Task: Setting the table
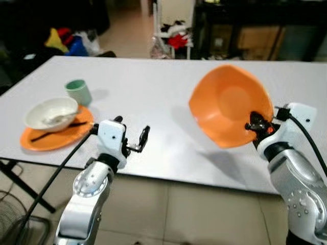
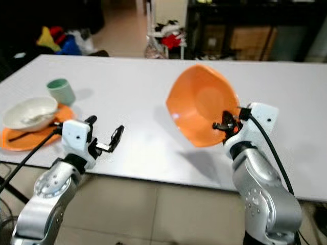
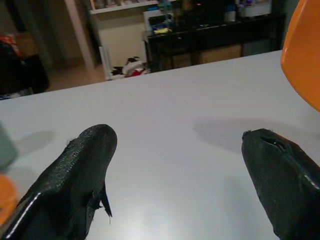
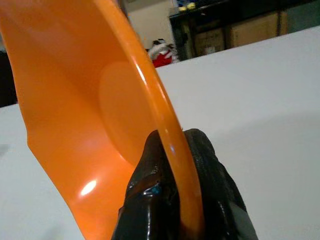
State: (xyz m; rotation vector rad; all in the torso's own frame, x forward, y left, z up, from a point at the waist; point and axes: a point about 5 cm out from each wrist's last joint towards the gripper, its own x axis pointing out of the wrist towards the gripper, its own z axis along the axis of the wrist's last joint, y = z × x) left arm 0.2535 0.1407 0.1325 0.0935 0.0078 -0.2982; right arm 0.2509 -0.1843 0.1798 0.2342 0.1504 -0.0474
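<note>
My right gripper (image 1: 258,124) is shut on the rim of an orange bowl (image 1: 227,104), holding it tilted up above the white table (image 1: 153,102); the bowl's shadow falls on the tabletop below. In the right wrist view the two black fingers (image 4: 150,200) pinch the bowl's rim (image 4: 165,130). At the near edge of the table my left gripper (image 1: 134,138) stands open with nothing between its fingers (image 3: 80,170). At the far left a white bowl (image 1: 51,113) rests on an orange plate (image 1: 48,135) with a dark utensil (image 1: 56,130), and a green cup (image 1: 78,92) stands behind it.
Beyond the table's far edge are a dark shelf unit (image 1: 240,25), a white stand with clothes (image 1: 173,30) and coloured items (image 1: 66,41) on the floor. A black cable (image 1: 51,184) runs down from my left arm.
</note>
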